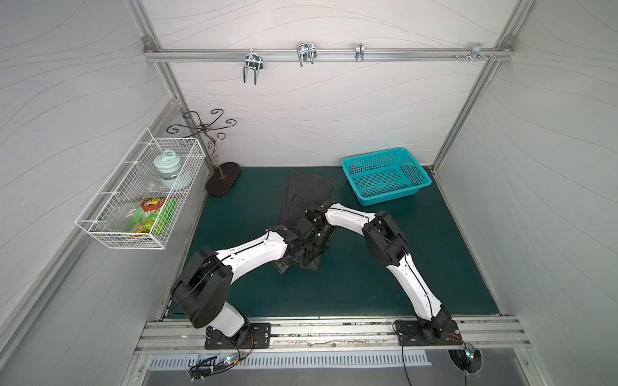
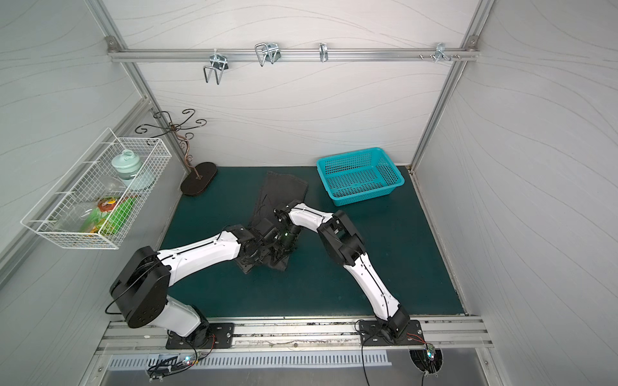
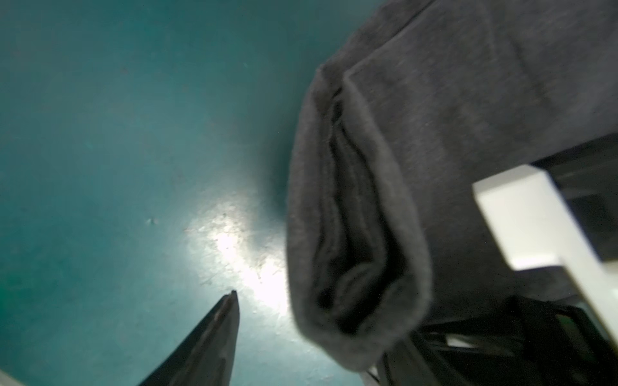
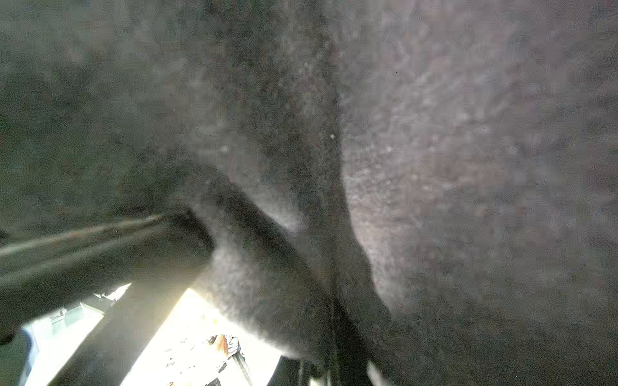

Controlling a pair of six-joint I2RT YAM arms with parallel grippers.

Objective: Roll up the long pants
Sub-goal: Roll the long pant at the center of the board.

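Observation:
The long pants (image 1: 307,190) (image 2: 284,187) are dark grey and lie folded into a narrow strip down the middle of the green mat (image 1: 368,284). Their near end is bunched under both grippers. My left gripper (image 1: 296,259) (image 2: 254,260) is at that near end. In the left wrist view the gripper (image 3: 314,327) is open: one finger (image 3: 217,334) stands clear over bare mat, and the rolled grey end (image 3: 351,250) sits against the other, mostly hidden side. My right gripper (image 1: 317,249) (image 2: 284,249) presses into the pants beside it. Cloth (image 4: 434,133) fills its wrist view, with the gripper (image 4: 334,367) shut on a fold.
A teal perforated basket (image 1: 384,180) stands at the back right of the mat. A dark metal stand on an oval base (image 1: 222,182) is at the back left. A white wire basket (image 1: 140,194) with packets and a jar hangs on the left wall. Metal hooks (image 1: 306,53) hang on the back rail.

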